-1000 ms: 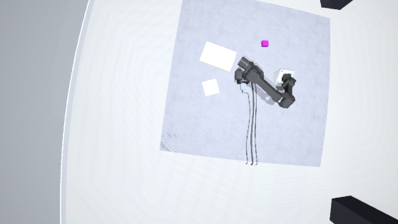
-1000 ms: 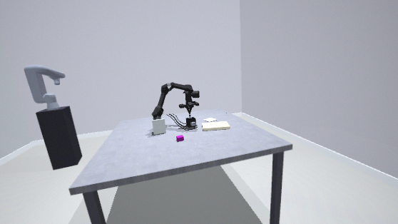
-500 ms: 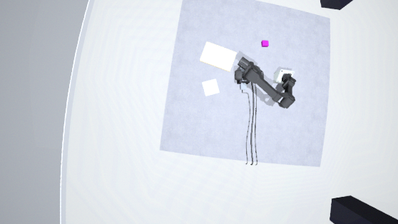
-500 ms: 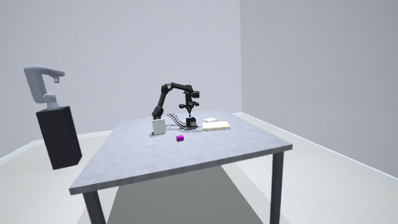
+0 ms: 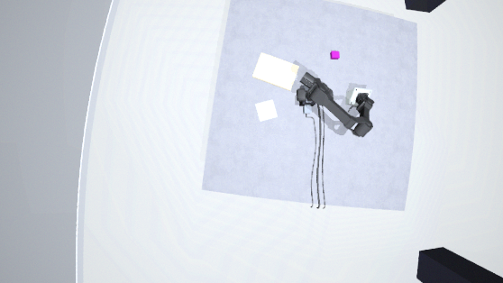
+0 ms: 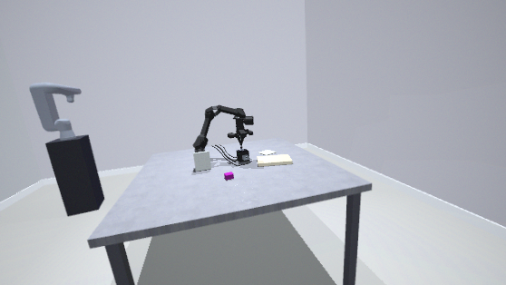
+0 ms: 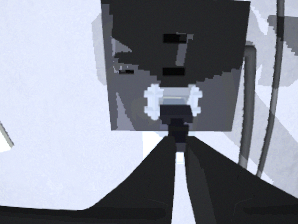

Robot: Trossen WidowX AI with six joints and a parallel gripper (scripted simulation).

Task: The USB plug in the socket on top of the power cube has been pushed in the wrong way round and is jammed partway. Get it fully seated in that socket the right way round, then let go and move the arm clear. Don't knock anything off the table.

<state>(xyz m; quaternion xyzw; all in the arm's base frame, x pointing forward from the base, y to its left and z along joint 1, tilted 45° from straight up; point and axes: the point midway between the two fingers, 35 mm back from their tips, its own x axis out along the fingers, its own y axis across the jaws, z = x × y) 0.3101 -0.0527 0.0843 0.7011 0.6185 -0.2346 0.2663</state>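
The power cube [image 6: 245,157] [image 7: 142,50] is a black box; the wrist view shows dark slots in its top. The USB plug [image 7: 176,114] is a small black piece at a socket with a pale, bracket-shaped surround [image 7: 151,101], near the cube's lower edge in that view. My gripper [image 6: 241,145] [image 7: 178,145] points down over the cube and is shut on the plug's narrow rear end. The plug's front end is hidden, so its depth in the socket and which way round it is cannot be told. In the top view the arm covers most of the cube.
A cream slab [image 5: 275,71] [image 6: 275,161] and a white square [image 5: 266,110] [image 6: 267,152] lie near the power cube. A magenta cube [image 5: 334,55] [image 6: 228,176] is on the table. A white box [image 6: 202,162] stands by the arm's base. Dark cables [image 5: 319,158] [image 7: 248,110] run beside the power cube.
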